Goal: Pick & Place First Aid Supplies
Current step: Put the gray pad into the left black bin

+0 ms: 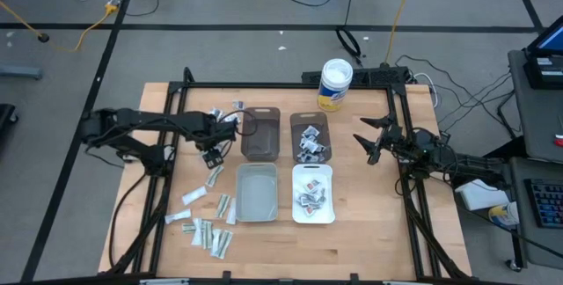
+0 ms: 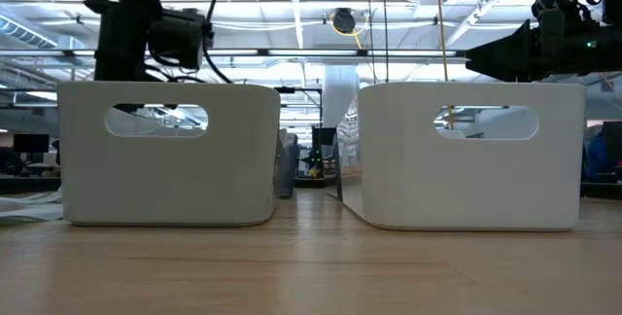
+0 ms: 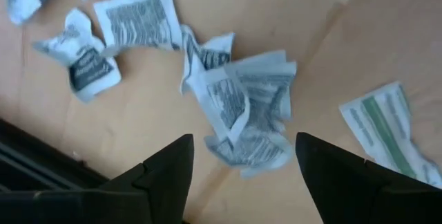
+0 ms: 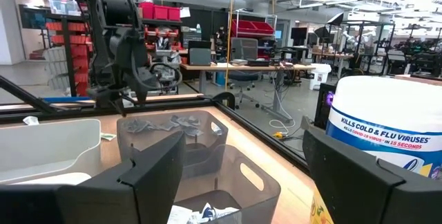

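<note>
The left tool (image 3: 242,169) hangs with its fingers apart over a crumpled packet (image 3: 252,117) on the counter (image 1: 369,232); closing here could snag the neighbouring packet (image 3: 135,20) too. Right tool (image 1: 376,142) waits, spread wide. The high view shows the bins (image 1: 260,134) beside the pile.

Two white bins side by side on wooden tabletop (image 2: 311,266), left bin (image 2: 170,155), right bin (image 2: 471,155), oval handle cutouts, dark arms above.
</note>
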Controlling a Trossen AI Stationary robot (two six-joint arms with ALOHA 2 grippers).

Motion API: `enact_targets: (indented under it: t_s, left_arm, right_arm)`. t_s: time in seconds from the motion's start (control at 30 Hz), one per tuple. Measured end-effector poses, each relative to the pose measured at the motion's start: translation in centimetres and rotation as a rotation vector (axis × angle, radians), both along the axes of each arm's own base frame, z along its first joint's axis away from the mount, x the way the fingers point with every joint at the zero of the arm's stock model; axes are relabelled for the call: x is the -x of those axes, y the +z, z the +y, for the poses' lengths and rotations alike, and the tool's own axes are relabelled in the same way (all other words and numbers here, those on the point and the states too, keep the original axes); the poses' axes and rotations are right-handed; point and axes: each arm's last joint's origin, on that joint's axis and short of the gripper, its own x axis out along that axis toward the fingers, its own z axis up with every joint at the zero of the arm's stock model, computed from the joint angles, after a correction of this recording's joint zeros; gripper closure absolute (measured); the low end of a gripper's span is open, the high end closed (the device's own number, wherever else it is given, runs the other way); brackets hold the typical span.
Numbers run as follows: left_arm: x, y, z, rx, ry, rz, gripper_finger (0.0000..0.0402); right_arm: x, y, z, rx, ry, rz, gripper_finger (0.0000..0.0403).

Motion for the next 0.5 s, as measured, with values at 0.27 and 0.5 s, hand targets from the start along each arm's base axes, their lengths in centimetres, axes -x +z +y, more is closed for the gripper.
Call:
enact_targets:
  t_s: [0.27,0.5]
  left_arm:
    - [-0.4,-1.1,0.4,0.022,-0.011,0.004,0.0145]
    - [-0.4,-1.7,0.4,0.052,-0.013,-0.020,0.0141]
  right_arm:
    - [0.0,0.0,0.0,0.000,0.000,0.000,0.0113]
    - [0.0,0.0,0.0,0.000,0.000,0.000,0.0114]
